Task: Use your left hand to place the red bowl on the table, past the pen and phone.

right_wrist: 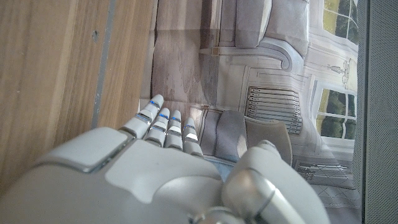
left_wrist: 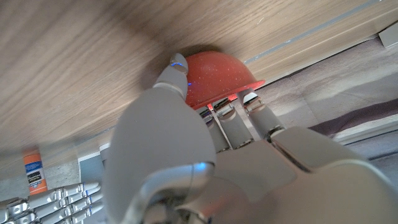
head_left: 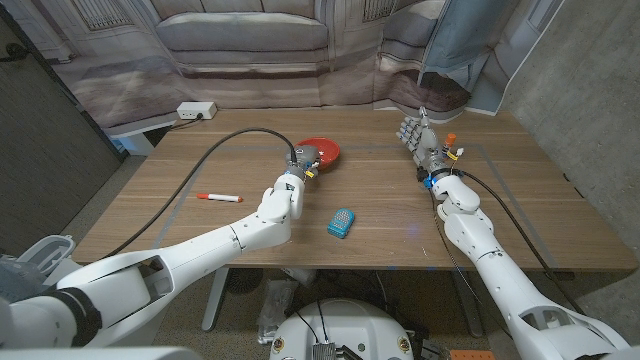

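The left hand [head_left: 305,162] is gripping the red bowl's [head_left: 325,151] left rim, holding it on the wooden table [head_left: 520,200] beyond the phone [head_left: 342,223] and pen [head_left: 219,198], with bare tabletop around the bowl. The right hand [head_left: 418,135] is standing with fingers spread, holding nothing, right of the bowl near the table's far edge.

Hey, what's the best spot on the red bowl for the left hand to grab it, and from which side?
Probably the left rim of the red bowl, approached from the left. It sits upright with a thin open lip, so a thumb-and-finger pinch over the edge fits. The left hand is already at that edge, with its fingers gripping the rim.
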Motion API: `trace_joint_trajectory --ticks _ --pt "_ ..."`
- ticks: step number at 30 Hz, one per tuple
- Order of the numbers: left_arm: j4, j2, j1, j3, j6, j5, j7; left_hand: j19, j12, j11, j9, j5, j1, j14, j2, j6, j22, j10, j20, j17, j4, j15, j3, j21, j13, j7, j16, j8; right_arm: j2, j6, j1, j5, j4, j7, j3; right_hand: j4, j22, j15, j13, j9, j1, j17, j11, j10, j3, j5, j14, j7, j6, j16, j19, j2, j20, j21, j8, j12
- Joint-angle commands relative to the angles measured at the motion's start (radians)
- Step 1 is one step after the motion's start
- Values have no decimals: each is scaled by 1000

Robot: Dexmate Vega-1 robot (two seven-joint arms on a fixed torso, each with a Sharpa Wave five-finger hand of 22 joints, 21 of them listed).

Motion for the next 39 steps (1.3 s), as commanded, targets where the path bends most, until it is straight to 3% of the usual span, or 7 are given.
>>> trace_joint_trajectory --ticks 1,17,27,39 --pt "-27 4 0 -1 27 14 -6 12 2 -12 16 8 -2 20 12 89 2 26 -127 6 16 -54 6 7 21 70 -8 15 -7 -2 -7 8 -10 4 1 0 3 0 3 3 4 5 7 6 -6 -5 5 -1 6 -5 10 9 -6 -5 1 -4" --pt "-64 14 -9 4 65 42 -36 8 -6 -12 42 14 -17 26 9 76 1 34 -119 6 22 -51 9 4 45 71 -13 43 -1 11 -6 19 7 15 7 -1 3 -2 3 3 5 5 7 7 -8 -5 5 0 6 -6 11 10 -6 -7 1 -4" --pt "-97 25 0 -4 75 55 -36 14 -9 1 31 18 -14 41 6 80 0 45 -125 8 18 -53 15 5 61 76 -12 50 -2 17 -12 21 2 18 10 -1 3 0 3 3 5 5 8 7 -9 -5 5 0 5 -6 11 10 -6 -7 1 -4" --pt "-166 73 29 -66 37 4 -42 16 -14 -5 15 19 -14 49 3 90 1 52 -127 8 17 -54 22 4 75 71 -14 53 -5 18 -17 22 -6 11 9 -2 3 0 3 3 5 5 7 7 -10 -5 7 0 4 -5 12 11 -6 -8 1 -4"
